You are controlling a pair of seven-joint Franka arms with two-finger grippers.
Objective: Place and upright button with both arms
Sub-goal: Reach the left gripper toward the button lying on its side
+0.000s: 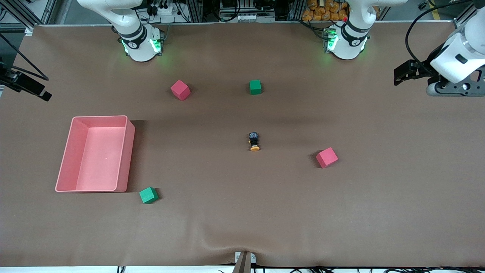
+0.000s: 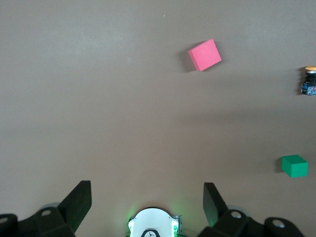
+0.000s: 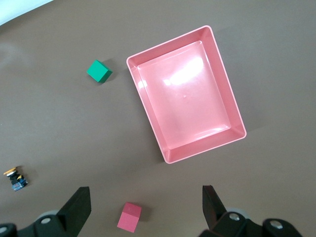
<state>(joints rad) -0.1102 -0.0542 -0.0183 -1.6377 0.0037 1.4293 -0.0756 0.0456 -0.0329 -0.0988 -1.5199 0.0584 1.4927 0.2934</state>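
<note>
- So far nothing done: button (image 1: pixel 254 141) lying on its side on bare table (image 1: pixel 242 220) near the middle, orange cap pointing toward the front camera, black body toward the bases. Untouched, not upright.
- Left gripper (image 2: pixel 147 198) raised over the left arm's end of the table, fingers spread wide, nothing between them (own green-lit base visible at the bottom edge of the left wrist view). Button only at the edge of that view (image 2: pixel 309 80).
- Right gripper (image 3: pixel 146 203) high over the right arm's end of the table, above the pink tray (image 3: pixel 232 106), jaws released and empty. Button small in the corner of the right wrist view (image 3: pixel 15 179).
- Judged remaining: all of it, i.e. reach, pick up, hand over or regrasp between the arms, set down cap-up.
- Surroundings: pink tray (image 1: pixel 129 151) empty, toward the right arm's end; green cube (image 1: pixel 148 195) just beside its corner nearest the front camera.
- Pink cube (image 1: pixel 180 90) and green cube (image 1: pixel 255 87) farther from the front camera than the button, well apart from it.
- Second pink cube (image 1: pixel 326 157) toward the left arm's end, slightly nearer the front camera than the button (still apart).
- Obstructions: none apparent around the button; open table on every side. Likely difficulty: small, low-lying part, little to grip.
</note>
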